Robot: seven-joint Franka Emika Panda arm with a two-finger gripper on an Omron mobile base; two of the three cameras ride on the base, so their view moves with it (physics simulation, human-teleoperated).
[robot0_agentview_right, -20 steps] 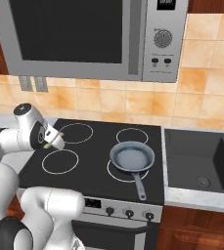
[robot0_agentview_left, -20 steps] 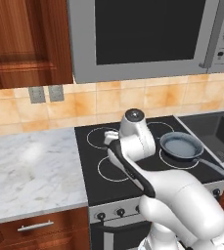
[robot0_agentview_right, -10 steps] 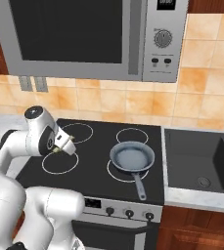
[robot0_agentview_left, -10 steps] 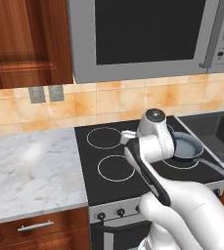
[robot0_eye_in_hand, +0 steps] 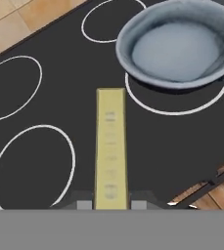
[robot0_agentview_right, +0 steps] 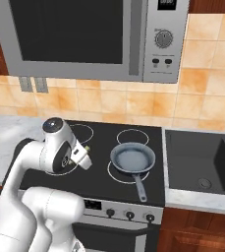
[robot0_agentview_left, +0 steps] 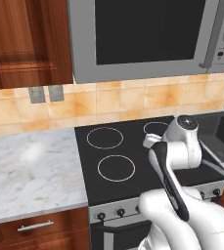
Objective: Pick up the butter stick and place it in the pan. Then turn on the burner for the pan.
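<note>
Butter stick: one pale-yellow bar (robot0_eye_in_hand: 110,146), standing out from between the claw's two tips and pointing toward the pan; it hangs over bare black glass, its far end short of the pan's near wall. From the right base camera only a small yellow speck of it (robot0_agentview_right: 87,147) shows at the claw.
Hidden parts: the butter's near end is cut off at the bottom edge of the hand camera. In the left base camera the arm covers the pan and the claw.
Claw: the gripper (robot0_eye_in_hand: 111,204) is narrowed onto the butter stick, one tip on each long side. From the right it (robot0_agentview_right: 83,156) hangs over the cooktop just left of the pan.
Pan: one, blue-grey (robot0_agentview_right: 132,160), resting on the burner (robot0_eye_in_hand: 179,108), whose white ring shows past the pan's near side; its thin handle points toward the stove front.
Rings: four white outlines on the cooktop (robot0_agentview_right: 97,175).
Knobs: three front knobs (robot0_agentview_right: 129,214) visible from the right.
Surroundings: microwave (robot0_agentview_right: 92,34) above, marble counter (robot0_agentview_left: 28,171) to the left, dark sink (robot0_agentview_right: 202,165) to the right.
</note>
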